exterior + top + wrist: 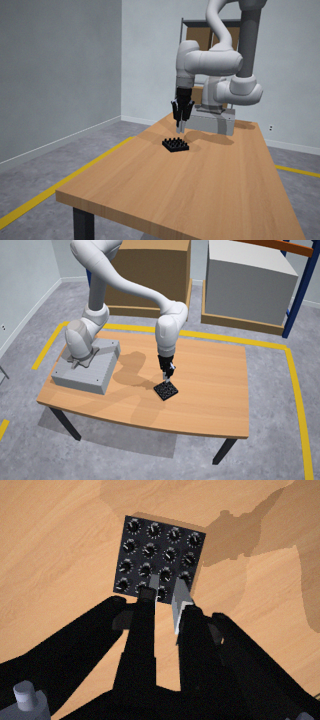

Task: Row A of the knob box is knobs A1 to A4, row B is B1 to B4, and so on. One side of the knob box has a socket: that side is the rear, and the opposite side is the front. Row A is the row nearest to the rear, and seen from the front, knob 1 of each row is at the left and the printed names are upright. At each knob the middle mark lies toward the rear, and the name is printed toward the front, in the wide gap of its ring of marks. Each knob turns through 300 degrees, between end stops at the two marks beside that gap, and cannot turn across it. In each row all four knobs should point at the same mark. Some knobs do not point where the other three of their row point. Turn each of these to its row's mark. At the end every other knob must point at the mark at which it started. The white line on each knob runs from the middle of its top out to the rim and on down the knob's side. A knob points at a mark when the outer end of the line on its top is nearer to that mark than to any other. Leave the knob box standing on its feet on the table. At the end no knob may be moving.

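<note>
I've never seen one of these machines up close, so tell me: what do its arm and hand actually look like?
The arm is smooth, glossy white with rounded, bulging joints and one darker grey tube section. It stands on a ribbed grey block. The hand is black, with two jointed black fingers ending in pale grey flat tips. No cables or markings show.

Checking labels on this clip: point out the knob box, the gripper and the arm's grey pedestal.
knob box (pixel 171 395), top view, its top face near the front corner.
gripper (pixel 181 129), exterior view, midway between the fingertips.
grey pedestal (pixel 103 380), top view, free front corner.
</note>
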